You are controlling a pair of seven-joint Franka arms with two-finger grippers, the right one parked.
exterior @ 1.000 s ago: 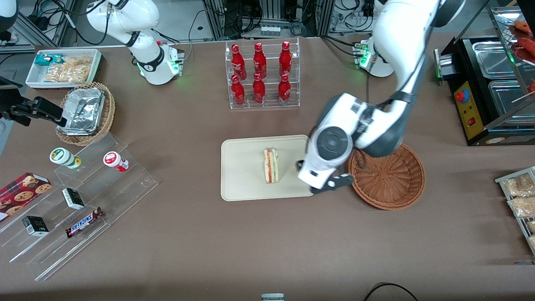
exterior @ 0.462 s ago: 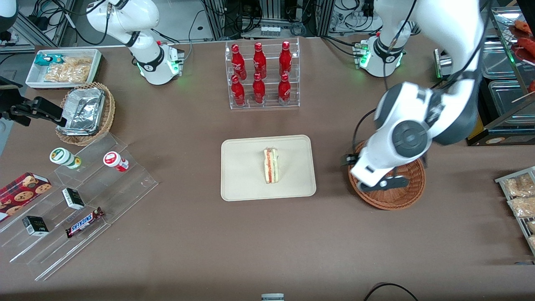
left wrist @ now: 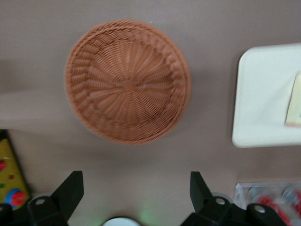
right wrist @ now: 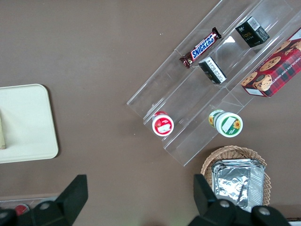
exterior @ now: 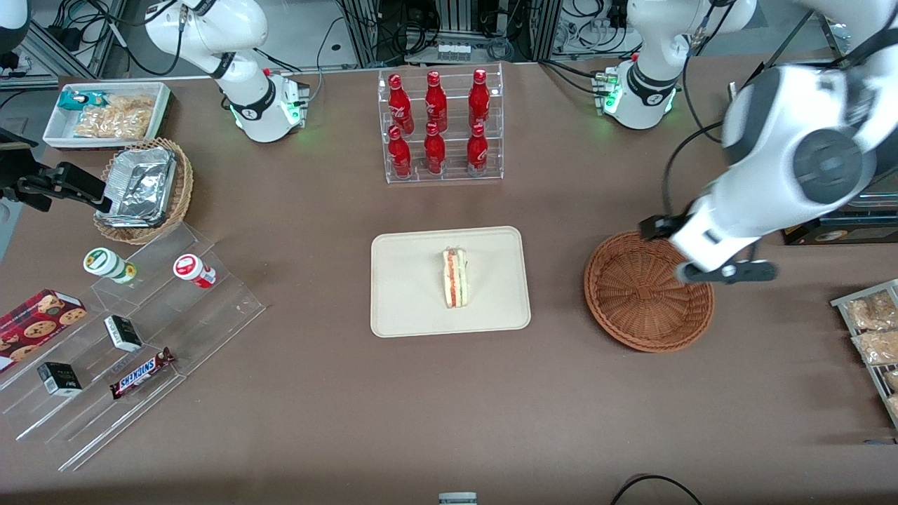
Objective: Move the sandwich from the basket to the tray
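Left arm raised at its own end of the bench, hand spread and empty

The left arm's white forearm slopes down from a big grey-capped wrist joint to the hand (exterior: 705,252), which hangs in the air, pointing downward. In the left wrist view its two black fingers (left wrist: 70,190) stand wide apart with nothing between them, well clear of the bench (left wrist: 141,160) surface below.

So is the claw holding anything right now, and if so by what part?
Nothing. The claw is open and empty above the basket; the sandwich lies on the tray.
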